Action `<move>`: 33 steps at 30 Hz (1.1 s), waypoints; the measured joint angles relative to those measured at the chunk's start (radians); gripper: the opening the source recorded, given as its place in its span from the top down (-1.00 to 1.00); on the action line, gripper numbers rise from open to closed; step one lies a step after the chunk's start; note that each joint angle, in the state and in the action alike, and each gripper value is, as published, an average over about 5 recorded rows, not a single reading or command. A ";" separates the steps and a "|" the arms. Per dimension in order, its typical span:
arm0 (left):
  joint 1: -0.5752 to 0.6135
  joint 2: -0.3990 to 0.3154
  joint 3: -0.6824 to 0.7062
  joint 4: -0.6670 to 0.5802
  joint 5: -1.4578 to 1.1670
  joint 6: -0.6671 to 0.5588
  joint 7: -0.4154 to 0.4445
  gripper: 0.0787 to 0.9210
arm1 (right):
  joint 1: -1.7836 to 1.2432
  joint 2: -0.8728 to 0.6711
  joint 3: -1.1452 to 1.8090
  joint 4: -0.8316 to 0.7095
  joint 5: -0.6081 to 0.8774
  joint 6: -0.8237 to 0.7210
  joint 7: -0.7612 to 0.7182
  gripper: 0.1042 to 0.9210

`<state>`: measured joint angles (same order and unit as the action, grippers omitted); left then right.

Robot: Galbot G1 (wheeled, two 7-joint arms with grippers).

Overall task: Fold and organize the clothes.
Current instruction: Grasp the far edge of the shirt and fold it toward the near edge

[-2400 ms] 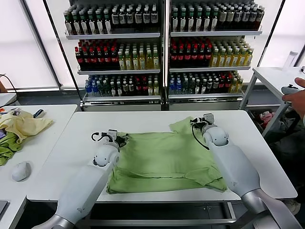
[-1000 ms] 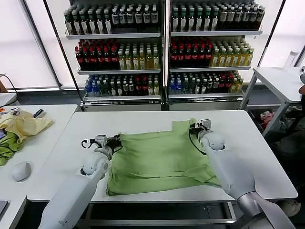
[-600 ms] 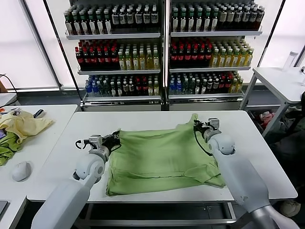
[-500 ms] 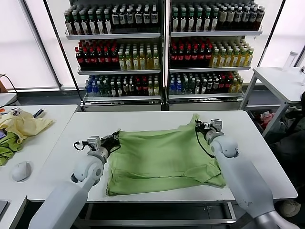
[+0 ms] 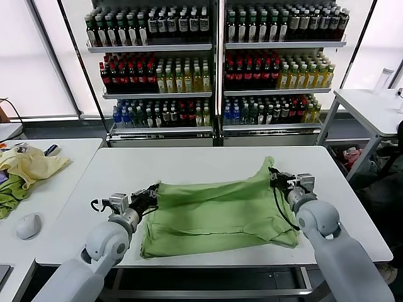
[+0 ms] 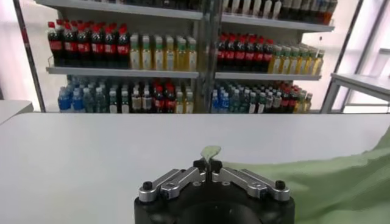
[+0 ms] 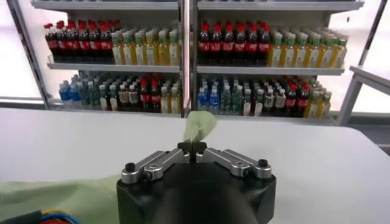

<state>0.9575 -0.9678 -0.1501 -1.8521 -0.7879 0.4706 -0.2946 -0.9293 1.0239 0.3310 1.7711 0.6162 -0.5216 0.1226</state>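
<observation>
A light-green shirt [image 5: 214, 211] lies partly folded on the white table [image 5: 189, 165]. Its far edge is lifted off the table between my two grippers. My left gripper [image 5: 150, 192] is shut on the shirt's far left corner; a tuft of green cloth [image 6: 211, 152] sticks out between its closed jaws. My right gripper [image 5: 275, 177] is shut on the far right corner, and the pinched cloth [image 7: 199, 126] stands up above its closed jaws. The near part of the shirt rests on the table near the front edge.
Shelves of bottled drinks [image 5: 214, 63] stand behind the table. A side table on the left holds yellow and green clothes [image 5: 25, 167] and a white mouse [image 5: 28, 225]. Another white table [image 5: 371, 107] stands at the right.
Both grippers have pulled back toward the table's front with the shirt's far edge, spreading apart. The shirt's far part has folded over toward the near part.
</observation>
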 measured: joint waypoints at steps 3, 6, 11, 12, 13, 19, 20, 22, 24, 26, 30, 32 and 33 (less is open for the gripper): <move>0.037 0.008 -0.008 -0.025 0.013 0.006 0.004 0.97 | -0.060 -0.002 0.030 0.041 -0.001 -0.004 0.005 0.96; 0.073 0.012 -0.015 -0.041 0.031 0.011 0.010 0.97 | -0.105 -0.001 0.048 0.065 -0.005 -0.006 0.011 0.96; 0.121 0.011 -0.014 -0.054 0.079 0.014 0.025 0.97 | -0.147 0.008 0.057 0.075 -0.015 -0.010 0.022 0.96; 0.127 0.009 -0.013 -0.055 0.092 0.014 0.027 0.97 | -0.153 0.010 0.058 0.075 -0.018 -0.012 0.024 0.96; 0.132 0.007 -0.011 -0.054 0.105 0.014 0.029 0.96 | -0.158 0.013 0.058 0.074 -0.020 -0.014 0.025 0.96; 0.150 -0.008 -0.008 -0.044 0.183 0.007 0.034 0.76 | -0.182 0.024 0.052 0.069 -0.037 -0.023 0.030 0.72; 0.154 -0.011 -0.008 -0.043 0.195 0.005 0.033 0.70 | -0.186 0.025 0.051 0.070 -0.040 -0.023 0.030 0.65; 0.164 -0.018 -0.011 -0.044 0.222 -0.001 0.027 0.56 | -0.195 0.024 0.050 0.073 -0.046 -0.023 0.029 0.53; 0.175 -0.026 -0.016 -0.050 0.250 -0.008 0.018 0.41 | -0.205 0.023 0.050 0.079 -0.053 -0.022 0.027 0.40; 0.189 -0.039 -0.024 -0.060 0.280 -0.015 0.006 0.29 | -0.214 0.020 0.050 0.086 -0.060 -0.020 0.024 0.25; 0.224 -0.075 -0.046 -0.088 0.337 -0.021 -0.024 0.00 | -0.226 0.014 0.050 0.100 -0.066 -0.016 0.021 -0.02; 0.245 -0.098 -0.059 -0.102 0.360 -0.022 -0.040 -0.12 | -0.228 0.011 0.049 0.105 -0.067 -0.015 0.021 -0.17; 0.257 -0.110 -0.064 -0.108 0.370 -0.021 -0.047 -0.20 | -0.228 0.010 0.048 0.107 -0.068 -0.015 0.020 -0.24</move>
<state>1.2142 -1.0777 -0.2137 -1.9599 -0.4175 0.4493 -0.3419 -1.1576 1.0335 0.3791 1.8781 0.5485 -0.5365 0.1429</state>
